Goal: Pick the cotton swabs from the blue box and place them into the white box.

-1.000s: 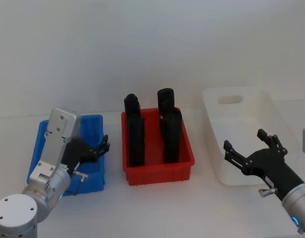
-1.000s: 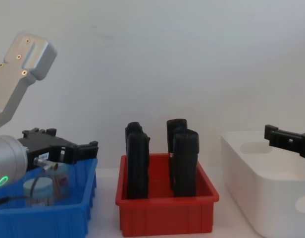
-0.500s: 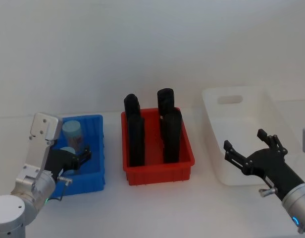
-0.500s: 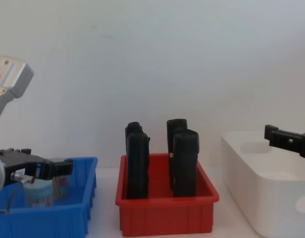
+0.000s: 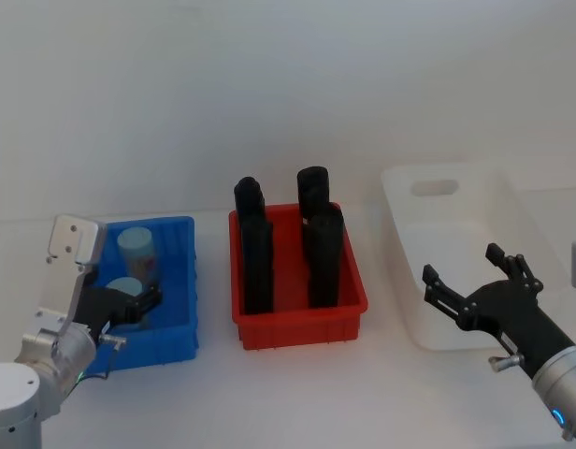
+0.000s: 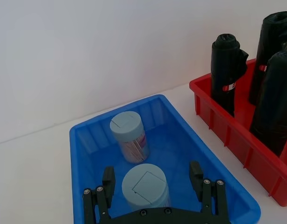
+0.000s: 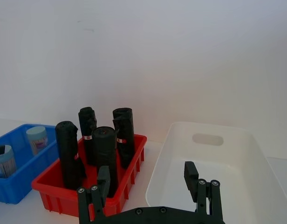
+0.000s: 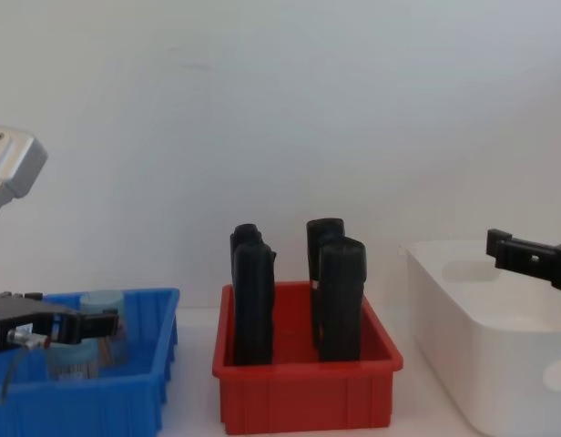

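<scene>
I operate at a lab test station: bare white table (image 5: 297, 398), plain wall (image 5: 288, 84), blue box (image 5: 152, 348), red bin (image 5: 297, 327), white box (image 5: 484, 187) aligned.

the blue box (image 5: 162, 348), a shallow bright blue bin with a rim, is set at the robot's left. two clear cylindrical tubs with pale blue lids are held upright inside it: the far tub of cotton swabs (image 5: 138, 251) near the back wall, tan stems seen through its side, and the near tub of cotton swabs (image 5: 126, 290) just in front. the white box (image 5: 397, 224), taller, with an oval handle hole, is set well apart at the right.
</scene>
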Action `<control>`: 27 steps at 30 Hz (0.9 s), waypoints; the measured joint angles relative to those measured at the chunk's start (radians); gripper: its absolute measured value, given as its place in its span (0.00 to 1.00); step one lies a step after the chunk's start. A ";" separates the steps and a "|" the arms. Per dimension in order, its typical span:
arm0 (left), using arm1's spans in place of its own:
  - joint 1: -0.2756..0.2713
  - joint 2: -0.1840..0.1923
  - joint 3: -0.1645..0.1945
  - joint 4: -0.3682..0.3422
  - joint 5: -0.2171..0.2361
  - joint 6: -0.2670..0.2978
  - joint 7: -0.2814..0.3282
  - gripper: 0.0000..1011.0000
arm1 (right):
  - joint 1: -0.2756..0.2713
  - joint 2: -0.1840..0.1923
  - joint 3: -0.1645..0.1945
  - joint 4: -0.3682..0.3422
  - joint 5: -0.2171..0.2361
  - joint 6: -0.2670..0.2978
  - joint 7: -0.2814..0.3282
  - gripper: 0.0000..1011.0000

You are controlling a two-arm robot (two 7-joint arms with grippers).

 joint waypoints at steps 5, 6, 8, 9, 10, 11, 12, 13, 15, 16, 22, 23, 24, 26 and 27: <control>-0.016 -0.008 -0.003 0.034 -0.003 0.001 -0.017 0.99 | 0.000 0.000 0.000 0.000 0.000 0.000 0.000 0.99; -0.018 -0.009 -0.004 0.039 -0.004 0.001 -0.020 0.99 | 0.000 0.000 0.000 0.000 0.000 0.000 0.000 0.99; -0.025 -0.013 -0.005 0.055 -0.005 0.001 -0.028 0.99 | 0.000 0.000 0.000 0.000 0.000 0.000 0.000 0.99; -0.027 -0.014 -0.005 0.059 -0.005 0.001 -0.030 0.99 | 0.000 0.000 0.000 0.000 0.000 0.000 0.000 0.99; -0.031 -0.016 -0.006 0.068 -0.006 0.000 -0.035 0.99 | 0.000 0.000 0.000 0.000 0.000 0.000 0.000 0.99; -0.033 -0.017 -0.006 0.072 -0.006 0.000 -0.037 0.99 | 0.000 0.000 0.000 0.000 0.000 0.000 0.000 0.99; -0.035 -0.018 -0.006 0.076 -0.006 0.000 -0.039 0.99 | 0.000 0.000 0.000 0.000 0.000 0.000 0.000 0.99; -0.037 -0.019 -0.006 0.080 -0.006 0.000 -0.041 0.99 | 0.000 0.000 0.000 0.000 0.000 0.000 0.000 0.99; -0.043 -0.022 -0.007 0.094 -0.006 -0.001 -0.046 0.99 | 0.000 0.000 0.000 0.000 0.000 0.000 0.000 0.99; -0.047 -0.024 -0.008 0.102 -0.006 -0.001 -0.050 0.99 | 0.000 0.000 0.000 0.000 0.000 0.000 0.000 0.99; -0.059 -0.030 -0.010 0.132 -0.006 -0.002 -0.058 0.99 | 0.000 0.000 0.000 0.000 0.000 0.000 0.000 0.99; -0.063 -0.031 -0.011 0.140 -0.006 -0.002 -0.060 0.99 | 0.000 0.000 0.000 0.000 0.000 0.000 0.000 0.99; -0.064 -0.032 -0.011 0.142 -0.006 -0.002 -0.061 0.99 | 0.000 0.000 0.000 0.000 0.000 0.000 0.000 0.99; -0.068 -0.034 -0.012 0.153 -0.006 -0.002 -0.064 0.99 | 0.000 0.000 0.000 0.000 0.000 0.000 0.000 0.99; -0.070 -0.035 -0.012 0.157 -0.006 -0.002 -0.065 0.99 | 0.000 0.000 0.000 0.000 0.000 0.000 0.000 0.99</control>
